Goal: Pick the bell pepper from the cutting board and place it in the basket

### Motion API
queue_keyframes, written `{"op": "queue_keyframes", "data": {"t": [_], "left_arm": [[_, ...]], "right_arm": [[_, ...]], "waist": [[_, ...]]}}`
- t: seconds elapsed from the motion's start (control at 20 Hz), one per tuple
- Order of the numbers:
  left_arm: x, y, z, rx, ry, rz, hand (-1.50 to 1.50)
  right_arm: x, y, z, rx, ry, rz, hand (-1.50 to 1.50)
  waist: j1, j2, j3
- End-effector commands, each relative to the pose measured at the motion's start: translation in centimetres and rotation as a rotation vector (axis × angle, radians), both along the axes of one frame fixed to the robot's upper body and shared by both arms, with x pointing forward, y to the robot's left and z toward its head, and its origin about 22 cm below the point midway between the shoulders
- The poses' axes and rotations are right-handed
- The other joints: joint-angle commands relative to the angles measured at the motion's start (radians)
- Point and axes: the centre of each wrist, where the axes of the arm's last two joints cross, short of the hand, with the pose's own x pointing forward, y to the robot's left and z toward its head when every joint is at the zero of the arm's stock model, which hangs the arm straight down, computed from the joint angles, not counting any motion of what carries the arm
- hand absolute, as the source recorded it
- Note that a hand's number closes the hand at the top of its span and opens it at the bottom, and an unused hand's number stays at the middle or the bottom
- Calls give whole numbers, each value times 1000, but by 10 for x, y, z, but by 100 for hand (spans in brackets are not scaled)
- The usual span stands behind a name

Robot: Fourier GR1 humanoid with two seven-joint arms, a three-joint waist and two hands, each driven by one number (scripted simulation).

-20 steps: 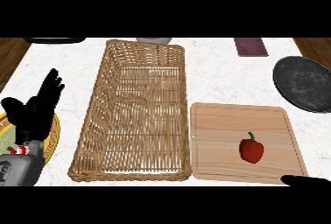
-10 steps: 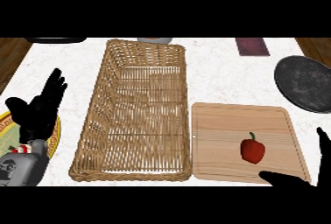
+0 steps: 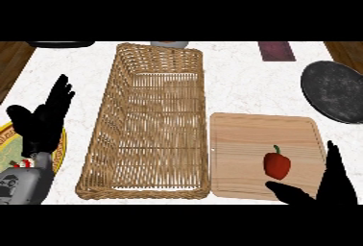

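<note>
Basket [image 3: 142, 193] beside cutting board [image 3: 241, 144]; dark plate [image 3: 337, 91] beyond

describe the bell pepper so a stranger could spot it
Find the long wicker basket in the middle; the pale wooden cutting board lies just right of it. On the board's right half sits the bell pepper, near the right hand. It is red with a green stem, the only thing on the board.

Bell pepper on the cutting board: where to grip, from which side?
Probably the wide red body of the bell pepper, not the thin stem pointing away. Come from the near right, where the open right hand is; both sides are free.
</note>
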Motion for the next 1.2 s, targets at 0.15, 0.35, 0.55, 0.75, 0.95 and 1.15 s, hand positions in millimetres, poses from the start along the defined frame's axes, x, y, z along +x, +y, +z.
{"op": "queue_keyframes", "data": {"t": [0.15, 0.35, 0.55, 0.75, 0.95, 1.15], "left_arm": [[-4, 16, 12, -5, -11, 2, 0], [1, -10, -5, 1, -14, 9, 0], [-12, 1, 5, 1, -8, -6, 0], [-2, 7, 5, 9, 2, 19, 0], [-11, 6, 0, 15, -3, 19, 0], [0, -12, -2, -1, -4, -17, 0]], "right_arm": [[1, 16, -20, -1, 25, -71, -150], [16, -5, -21, 30, 15, -60, -150], [17, 34, -16, 21, 4, -77, -150], [12, 22, -34, 17, 27, -93, -150], [3, 5, -43, 10, 95, -87, -150], [15, 1, -45, -12, 130, -108, -150]], "waist": [[0, -1, 0], [-1, 0, 1], [2, 0, 0], [-1, 0, 1], [-2, 0, 1], [-3, 0, 0]]}}
